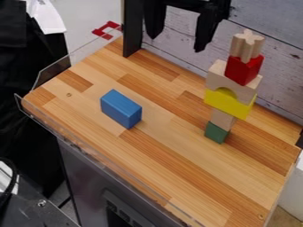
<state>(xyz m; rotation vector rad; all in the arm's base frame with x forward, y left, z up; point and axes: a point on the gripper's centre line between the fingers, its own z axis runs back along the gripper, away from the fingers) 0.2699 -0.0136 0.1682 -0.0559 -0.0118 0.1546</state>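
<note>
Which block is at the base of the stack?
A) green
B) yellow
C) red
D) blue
A: the green block rests on the wooden tabletop, with a plain wood block directly on top of it.

Lab, seemingly: robot arm (pixel 198 5) over wooden worktop (pixel 157 153) (clear plastic edging (pixel 53 74)).

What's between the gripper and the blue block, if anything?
Nothing visible between the gripper and the blue block. The block tower stands off to image right; the black post seems just left of the direct line.
</note>
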